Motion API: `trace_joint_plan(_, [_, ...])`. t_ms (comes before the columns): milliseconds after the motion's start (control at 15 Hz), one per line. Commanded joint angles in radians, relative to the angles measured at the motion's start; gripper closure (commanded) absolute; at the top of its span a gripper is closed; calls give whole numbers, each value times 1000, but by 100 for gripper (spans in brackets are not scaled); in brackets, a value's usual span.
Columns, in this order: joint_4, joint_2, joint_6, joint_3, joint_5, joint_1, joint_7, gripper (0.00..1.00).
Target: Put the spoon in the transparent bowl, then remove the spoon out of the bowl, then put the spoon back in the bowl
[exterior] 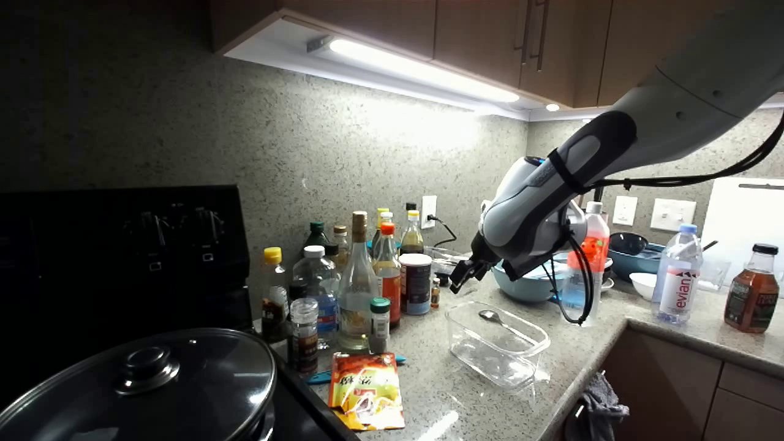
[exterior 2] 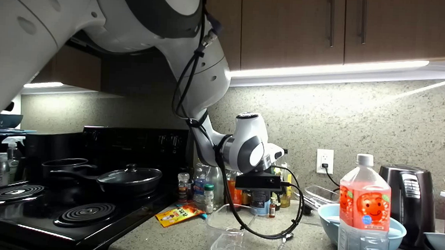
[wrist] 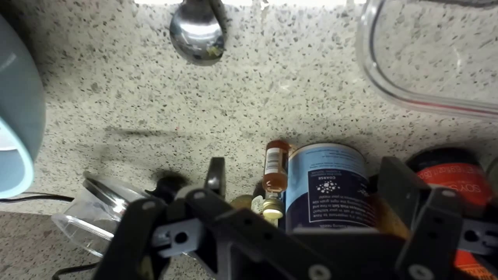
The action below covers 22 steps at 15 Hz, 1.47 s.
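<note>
A robot hand (wrist: 304, 179), released and with its fingers spread wide, hangs over a kitchen counter (wrist: 288, 77), a spoon (wrist: 197, 35) lying on the surface below it. Bottles (exterior: 358, 300) crowd the wall (exterior: 343, 135) on one side of the hand; on its opposite side, past the spoon, runs the counter's front edge (exterior: 587, 378). The stove (exterior 2: 46, 207) bounds the counter farther from the hand, beyond a food packet (exterior: 367, 392). The nearest room for moving is a speckled stretch below the hand, reaching from the foot of a salt can (wrist: 327, 186) out to the spoon, with a clear bowl (exterior: 493, 361) to one side and a blue bowl (wrist: 23, 89) to the other.

Counted around the hand: one spoon, one clear bowl, one blue bowl, one salt can, one food packet and one tiny amber bottle (wrist: 277, 163). Three larger bottles stand farther off, on the blue bowl's side of the hand: one red-labeled (exterior 2: 364, 208), one marked Evian (exterior: 680, 275), one brown (exterior: 752, 300).

The spoon rests outside the clear bowl, beside it and apart. Its round end points toward the hand and the wall, its handle away from the hand toward the front edge, the long axis roughly parallel to the bowl's long side.
</note>
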Motion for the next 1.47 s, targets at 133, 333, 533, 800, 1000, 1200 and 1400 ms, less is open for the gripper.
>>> trace_joint_plan(133, [-4,-10,17,-221,-85,143,186,0])
trace_joint_plan(333, [3,-2,-34,-357,-161,253,293,0])
trace_joint_plan(533, [6,0,-8,-263,-128,169,228,0])
trace_joint_plan(800, [7,2,-8,-256,-126,163,227,0])
trace_joint_plan(1000, [7,2,-8,-256,-126,162,227,0])
trace_joint_plan(1200, [7,2,-8,-255,-126,162,227,0])
trace_joint_plan(1400, [13,8,-23,-248,-118,153,224,0])
